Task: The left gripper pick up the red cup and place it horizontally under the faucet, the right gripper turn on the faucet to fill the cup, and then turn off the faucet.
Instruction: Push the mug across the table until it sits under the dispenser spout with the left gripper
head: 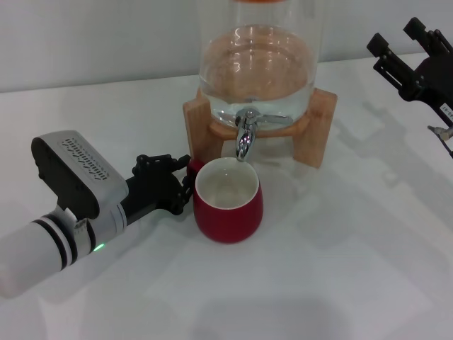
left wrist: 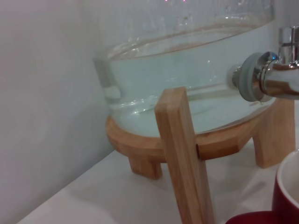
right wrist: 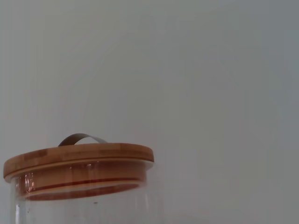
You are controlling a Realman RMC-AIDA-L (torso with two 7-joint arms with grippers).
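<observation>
Now the left claw (head: 182,185) is clenched on the handle side of the red cup (head: 228,202), standing upright on the surface (head: 333,269) under the faucet (head: 245,136). The right claw (head: 410,49) hangs released, well apart.

Glossy red-glazed cup (head: 228,200), matt white inside. Polished chrome faucet (head: 245,137) at its 12 o'clock. Clear smooth glass jar (head: 256,64) on pale, satin wood stand (head: 195,127). Bamboo lid (right wrist: 78,159), metal handle (right wrist: 81,138). Matt black plastic left gripper (head: 161,186). Smooth white table (head: 340,269).
</observation>
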